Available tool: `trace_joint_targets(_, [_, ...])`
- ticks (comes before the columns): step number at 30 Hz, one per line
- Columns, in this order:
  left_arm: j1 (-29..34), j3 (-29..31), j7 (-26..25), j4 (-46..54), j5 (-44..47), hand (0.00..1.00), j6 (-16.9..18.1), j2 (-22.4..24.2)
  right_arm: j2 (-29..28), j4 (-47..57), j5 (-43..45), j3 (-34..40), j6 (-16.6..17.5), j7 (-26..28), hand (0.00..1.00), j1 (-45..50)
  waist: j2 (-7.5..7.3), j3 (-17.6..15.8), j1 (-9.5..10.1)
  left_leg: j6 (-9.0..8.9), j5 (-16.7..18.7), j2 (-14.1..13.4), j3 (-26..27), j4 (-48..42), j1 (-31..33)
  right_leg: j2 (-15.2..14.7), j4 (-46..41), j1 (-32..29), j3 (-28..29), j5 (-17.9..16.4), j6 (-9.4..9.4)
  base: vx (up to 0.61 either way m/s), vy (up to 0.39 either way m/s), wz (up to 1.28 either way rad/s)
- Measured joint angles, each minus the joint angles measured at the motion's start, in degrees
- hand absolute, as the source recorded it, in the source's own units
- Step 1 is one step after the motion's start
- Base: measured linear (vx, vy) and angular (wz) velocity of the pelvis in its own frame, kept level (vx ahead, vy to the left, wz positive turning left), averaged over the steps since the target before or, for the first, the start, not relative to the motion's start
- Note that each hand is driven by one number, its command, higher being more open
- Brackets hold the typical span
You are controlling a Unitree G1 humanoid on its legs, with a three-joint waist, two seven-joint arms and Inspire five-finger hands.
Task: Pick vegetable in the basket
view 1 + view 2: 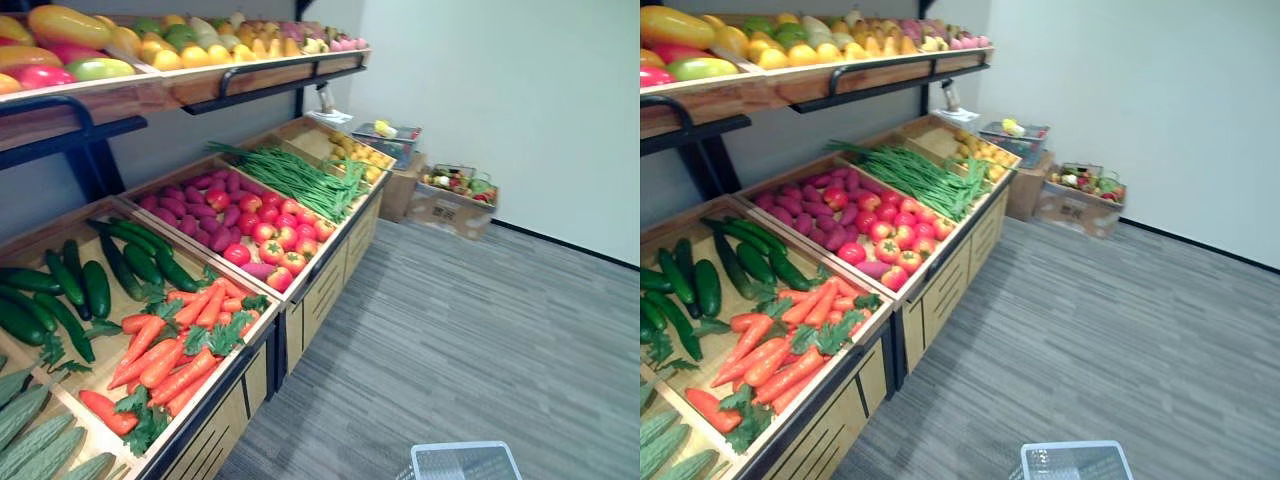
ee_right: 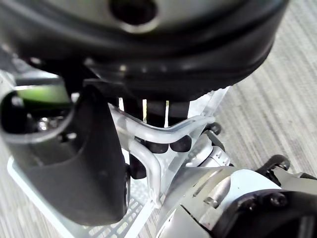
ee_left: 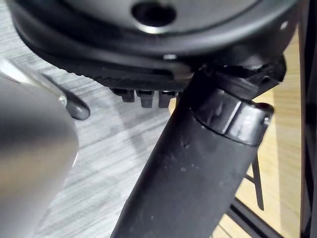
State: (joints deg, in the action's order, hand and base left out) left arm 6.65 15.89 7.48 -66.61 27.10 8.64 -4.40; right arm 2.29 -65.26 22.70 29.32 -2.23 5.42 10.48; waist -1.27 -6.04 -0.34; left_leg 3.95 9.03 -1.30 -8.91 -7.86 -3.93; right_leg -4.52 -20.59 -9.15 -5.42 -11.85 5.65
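Note:
A wooden stand (image 1: 300, 300) holds vegetables in bins: carrots (image 1: 175, 345), dark cucumbers (image 1: 80, 285), tomatoes (image 1: 275, 235) and long green beans (image 1: 290, 175). A white mesh basket (image 1: 465, 462) hangs low at the front right, above the floor. My right hand (image 2: 99, 163) is shut on the basket's pale handle (image 2: 163, 131), with its fingers curled under the bar. A green patch shows past the thumb, and I cannot tell what it is. My left hand (image 3: 198, 163) hangs by the stand's wooden front above the floor, thumb straight, holding nothing.
An upper shelf (image 1: 250, 75) carries mangoes and other fruit above the bins. At the far end stand a wire basket (image 1: 390, 140) and a cardboard box (image 1: 455, 205) of produce against the white wall. Grey carpet (image 1: 480, 330) stretches to the right of the stand.

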Motion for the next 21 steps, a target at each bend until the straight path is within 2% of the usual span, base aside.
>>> trace_joint_targets(3, [-0.18, 1.56, 0.00, 0.18, -0.23, 1.00, -0.04, 0.64, 1.11, 1.76, -0.08, -5.45, -0.08, 0.49, 0.00, -0.40, -0.07, 0.02, 0.00, -2.02, 3.66, -1.34, -4.78, -2.77, 0.31, 2.32, 8.42, -0.77, 5.75, 3.73, 0.34, 0.32, -0.321, 0.95])
trace_joint_targets(4, [-0.22, 2.06, 0.11, 0.64, -0.29, 1.00, -0.15, 0.73, 1.37, 2.01, -0.21, -7.92, -0.17, 0.88, 0.00, -0.54, -0.90, 0.31, 0.05, -3.38, 6.17, -1.04, -7.31, -5.04, 0.62, 2.33, 11.79, -0.10, 9.03, 5.91, 0.79, 0.33, -0.433, 1.09])
trace_joint_targets(5, [-0.18, 3.29, 0.17, 1.27, -0.28, 1.00, -0.28, 0.69, 1.36, 1.87, -1.04, -8.75, -0.58, 0.99, 0.00, -0.59, -2.10, 0.73, 0.46, -4.61, 8.54, -0.65, -8.70, -7.13, 0.76, 1.98, 12.10, 0.61, 10.05, 10.43, 1.81, 0.49, -0.615, 1.53])
trace_joint_targets(6, [-0.23, 4.08, 0.28, 1.56, -0.30, 1.00, -0.46, 1.90, 2.07, 2.06, -2.34, -8.36, -1.15, 0.85, 0.00, -0.96, -0.44, 0.92, 1.15, -6.71, 10.14, -3.81, -8.33, -9.78, 0.91, 3.70, 7.11, 0.98, 5.37, 9.05, -0.84, 0.43, -0.523, 1.34])
trace_joint_targets(8, [-0.21, 4.17, 1.37, 2.29, -0.73, 1.00, -0.45, 2.72, 2.32, 1.97, -2.40, -8.34, -1.65, 0.74, 0.00, -1.07, 0.58, 1.17, 1.21, -7.23, 10.39, -6.13, -7.36, -10.79, 0.67, 3.88, 1.91, 1.61, 0.58, 4.88, -2.52, 0.36, -0.414, 1.49])
trace_joint_targets(9, [-0.22, 5.76, 1.91, 2.80, -0.67, 1.00, -0.30, 3.77, 2.83, 2.00, -2.53, -8.36, -2.17, 0.74, 0.00, -1.17, 1.54, 1.69, 1.49, -8.63, 9.60, -8.38, -7.00, -9.92, 0.47, 4.36, -1.11, 2.31, -2.19, 2.67, -2.57, 0.34, -0.395, 1.49])
trace_joint_targets(10, [-0.20, 6.63, 2.07, 3.19, -0.64, 1.00, -0.10, 4.28, 3.00, 2.02, -3.13, -8.36, -2.44, 0.76, 0.00, -1.39, 1.80, 1.86, 1.67, -9.19, 8.80, -9.16, -6.58, -9.06, 0.57, 4.66, -1.92, 2.31, -2.45, 2.45, -2.50, 0.39, -0.420, 1.48])
trace_joint_targets(12, [-0.13, 8.18, 3.80, 4.35, -0.55, 1.00, 1.02, 4.65, 3.05, 1.90, -6.92, -7.97, -4.04, 1.07, 0.00, -2.52, 1.03, 2.38, 1.77, -9.40, 3.17, -9.93, -4.31, -4.32, 1.00, 4.10, -3.31, 2.43, -2.46, 1.38, -4.06, 0.26, -0.258, 1.30])
trace_joint_targets(14, [-0.36, 8.12, 4.09, 4.38, -0.37, 1.00, 1.41, 4.37, 3.10, 1.44, -7.58, -7.42, -4.62, 1.28, 0.00, -3.04, 0.47, 2.18, 1.72, -9.72, 0.78, -9.96, -3.69, -2.43, 1.25, 3.56, -2.98, 3.31, -3.26, 0.94, -4.75, 0.17, -0.181, 1.17])
trace_joint_targets(15, [-0.32, 7.63, 4.17, 4.34, 1.12, 1.00, 1.30, 4.06, 3.15, 0.40, -7.92, -4.80, -5.33, 1.43, 0.00, -3.71, 0.12, 2.23, 1.75, -10.53, -2.15, -10.19, -1.20, -0.25, 1.86, 2.85, -1.98, 4.63, -5.71, 0.88, -4.86, 0.13, -0.170, 1.25])
trace_joint_targets(16, [-0.33, 7.23, 4.16, 4.32, 2.06, 1.00, 1.30, 3.92, 3.15, -0.29, -7.91, -3.59, -5.47, 1.52, 0.00, -4.05, -0.11, 2.38, 1.76, -9.89, -3.92, -10.03, 0.78, 1.01, 2.20, 2.23, -1.83, 4.88, -7.27, 0.76, -5.07, 0.11, -0.168, 1.76])
trace_joint_targets(17, [-0.54, 5.59, 4.02, 4.19, 3.58, 1.00, 1.38, 2.93, 2.98, -1.38, -7.61, -1.21, -5.62, 1.54, 0.00, -4.42, -1.08, 2.44, 0.81, -8.33, -8.79, -9.32, 5.77, 5.79, 2.28, 0.60, -0.73, 5.76, -11.19, 0.73, -5.21, 0.04, -0.072, 1.61])
trace_joint_targets(18, [-0.86, 4.93, 4.01, 3.78, 3.91, 1.00, 1.53, 2.47, 2.88, -1.80, -6.57, 0.00, -5.77, 1.60, 0.00, -4.16, -1.53, 2.64, -0.53, -6.83, -10.02, -9.27, 9.71, 7.55, 2.52, -0.05, 0.73, 6.54, -13.76, 0.82, -5.40, 0.07, -0.070, 2.41])
trace_joint_targets(19, [-2.34, 3.38, 3.96, 2.18, 3.81, 1.00, 1.67, 2.02, 2.76, -2.28, -4.35, 2.16, -5.82, 1.72, 0.00, -3.46, -1.12, 2.51, -1.87, -6.63, -10.02, -9.70, 19.96, 6.14, 3.66, -0.48, 3.26, 8.77, -18.00, 0.42, -6.11, 0.06, -0.032, 2.33])
trace_joint_targets(20, [-2.78, 2.30, 3.69, 1.03, 3.76, 1.00, 1.64, 2.06, 3.09, -3.02, -3.00, 3.67, -5.75, 1.38, 0.00, -2.81, -0.46, 2.32, -1.94, -8.39, -10.64, -9.69, 25.18, 7.87, 3.02, -0.11, 4.17, 10.19, -19.07, 0.26, -6.31, 0.07, 0.015, 2.33])
trace_joint_targets(21, [-2.71, 1.47, 3.54, 0.80, 3.83, 1.00, 1.70, 2.08, 3.54, -3.01, -2.26, 3.98, -5.73, 1.25, 0.00, -2.35, 0.16, 2.10, -2.07, -9.87, -11.61, -9.39, 25.36, 9.52, 2.38, 0.15, 4.11, 10.86, -19.14, 0.23, -6.27, 0.02, 0.062, 1.66])
